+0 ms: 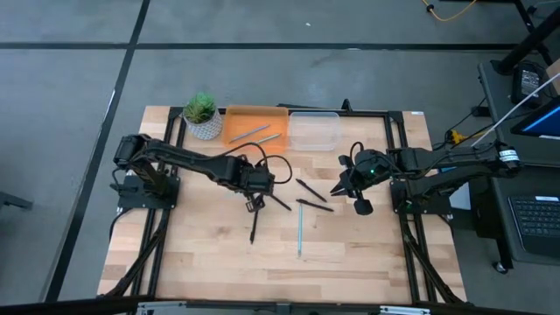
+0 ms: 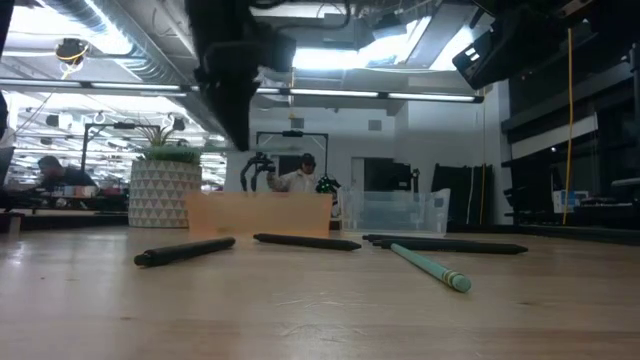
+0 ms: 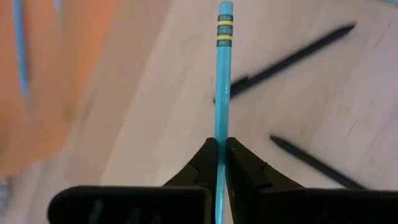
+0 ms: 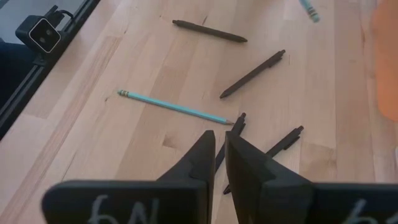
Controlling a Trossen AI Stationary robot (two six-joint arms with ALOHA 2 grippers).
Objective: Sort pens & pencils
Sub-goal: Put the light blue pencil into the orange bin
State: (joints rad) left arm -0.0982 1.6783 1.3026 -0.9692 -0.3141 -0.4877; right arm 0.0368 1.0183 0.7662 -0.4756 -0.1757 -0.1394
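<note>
My left gripper [image 3: 221, 142] hangs over the table's middle left [image 1: 252, 201], shut on a light blue pencil [image 3: 222, 81]. The pencil's eraser end also shows in the right wrist view [image 4: 309, 9]. On the table lie another light blue pencil [image 1: 298, 229], flat on its side, and several black pens [image 1: 311, 189] [image 1: 315, 206] [image 1: 254, 226]. My right gripper [image 1: 337, 190] hovers shut right of the pens, touching nothing [image 4: 219, 152]. My left gripper pinches the pencil's shaft [image 3: 219, 132] between its two fingers. The pencil runs along the fingers, and its banded eraser end [image 3: 224, 25] sticks out well past the fingertips. The fingers slant steeply down from above. The pencil is lifted clear of the table.
An orange tray [image 1: 255, 125] with two pencils in it stands at the back, with a clear container [image 1: 313, 129] to its right and a potted plant [image 1: 202, 115] to its left. Bare wood lies along the table's near edge [image 1: 280, 271].
</note>
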